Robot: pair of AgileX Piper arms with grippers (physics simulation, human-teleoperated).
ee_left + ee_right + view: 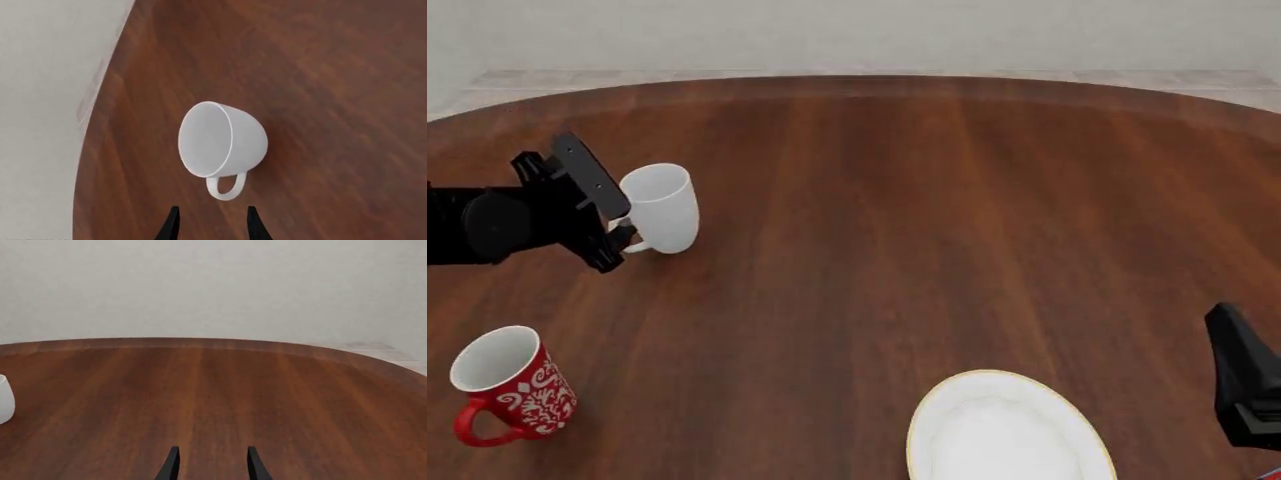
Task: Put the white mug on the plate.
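Front view puts the white mug (662, 207) upright at left, the gold-rimmed plate (1010, 432) at bottom centre, well apart; glossy ceramic looks stiff, slippery, breakable. Left gripper (211, 226) has jaws spread before the loop handle (225, 186), a likely hold; right gripper (211, 466) likewise spread, empty.

On the brown wooden surface (934, 220), the left end effector (621, 238) sits at the white mug (662, 208) by its handle. A red patterned mug (510, 387) stands near left; the plate (1004, 430) lies near right.

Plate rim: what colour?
Thin gold rim on the white plate; shows only in the front view.
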